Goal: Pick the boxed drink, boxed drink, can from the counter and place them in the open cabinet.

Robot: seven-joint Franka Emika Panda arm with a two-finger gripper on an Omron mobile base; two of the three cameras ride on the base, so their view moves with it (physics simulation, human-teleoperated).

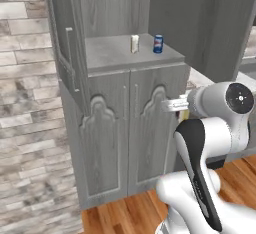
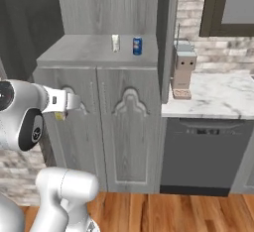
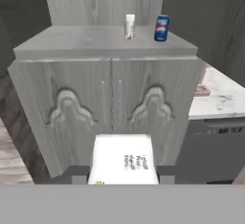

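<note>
Holding the second boxed drink pinched in the gripper, I keep it low before the open cabinet. Its first boxed drink and blue can stand apart on the shelf, leaving room in front. Grey wood-grain, ornate curved door panels; smooth cream carton.

Two boxed drinks, one can
</note>
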